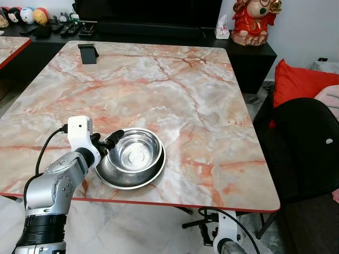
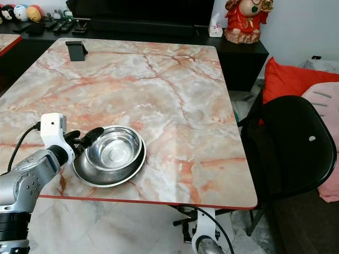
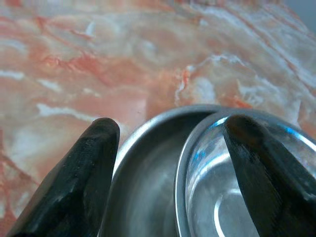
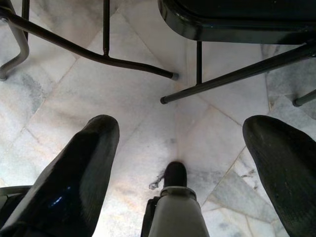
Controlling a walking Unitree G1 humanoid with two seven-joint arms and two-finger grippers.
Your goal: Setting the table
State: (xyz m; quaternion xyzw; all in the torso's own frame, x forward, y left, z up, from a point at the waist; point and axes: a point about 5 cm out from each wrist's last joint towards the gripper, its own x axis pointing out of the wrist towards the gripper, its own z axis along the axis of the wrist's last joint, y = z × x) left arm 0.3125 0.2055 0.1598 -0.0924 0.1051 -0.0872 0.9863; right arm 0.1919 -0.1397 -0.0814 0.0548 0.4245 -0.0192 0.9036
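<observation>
From my head cameras I see the marble table (image 1: 175, 90) with a steel bowl (image 1: 135, 152) nested in a wider steel dish (image 1: 130, 177) near the table's front edge, towards its left corner. My left pincer (image 1: 108, 142) reaches the bowl's left rim, its black fingers spread, one over the rim, the other outside by the dish. A black chair (image 2: 288, 143) stands at the table's right side, a small black stand (image 1: 88, 53) sits at the far edge of the table, and a red figurine (image 1: 254, 18) is on the dark cabinet beyond the table. Through my left wrist camera the two fingers (image 3: 79, 173) are apart, straddling the rims of dish and bowl without pinching either. I judge I am at the grasp step: next I should close on the bowl's rim and lift it clear of the dish. Through my right wrist camera my right pincer (image 4: 177, 163) hangs open over the floor (image 4: 64, 94) beneath the table, idle.
</observation>
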